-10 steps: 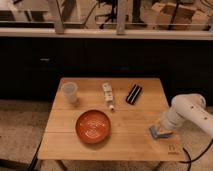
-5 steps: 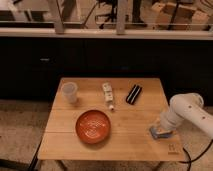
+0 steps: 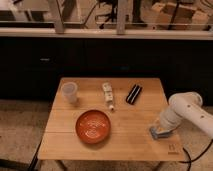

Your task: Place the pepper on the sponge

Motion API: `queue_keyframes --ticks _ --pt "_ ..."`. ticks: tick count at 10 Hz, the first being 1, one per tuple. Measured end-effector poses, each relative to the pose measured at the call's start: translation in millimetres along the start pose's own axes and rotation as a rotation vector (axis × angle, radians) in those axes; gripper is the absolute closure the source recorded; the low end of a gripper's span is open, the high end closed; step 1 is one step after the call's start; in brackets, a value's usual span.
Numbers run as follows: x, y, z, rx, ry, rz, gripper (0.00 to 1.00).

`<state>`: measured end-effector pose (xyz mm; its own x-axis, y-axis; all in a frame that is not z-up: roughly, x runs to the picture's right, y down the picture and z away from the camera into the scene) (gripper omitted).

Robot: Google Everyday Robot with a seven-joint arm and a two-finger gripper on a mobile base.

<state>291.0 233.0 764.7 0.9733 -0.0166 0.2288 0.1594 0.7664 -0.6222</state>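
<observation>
The blue sponge [image 3: 161,133] lies near the table's right front corner. It is partly covered by my gripper [image 3: 160,128], which comes down onto it from the white arm [image 3: 186,110] on the right. No pepper shows anywhere on the table; it is hidden or out of view.
A red-orange bowl [image 3: 93,126] sits at the front middle of the wooden table [image 3: 120,147]. A clear plastic cup [image 3: 69,92] stands at the back left. A white bottle [image 3: 108,95] lies at the back middle, with a flat black bar [image 3: 133,93] to its right.
</observation>
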Motion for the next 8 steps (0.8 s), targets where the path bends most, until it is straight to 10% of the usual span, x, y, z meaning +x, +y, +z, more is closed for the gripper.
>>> queue_keyframes --ticks 4,8 --pt "-2.0 -2.8 -1.9 -0.001 0.008 -0.019 0.38" --pt "-4.5 -4.2 -0.7 -0.007 0.013 -0.024 0.55"
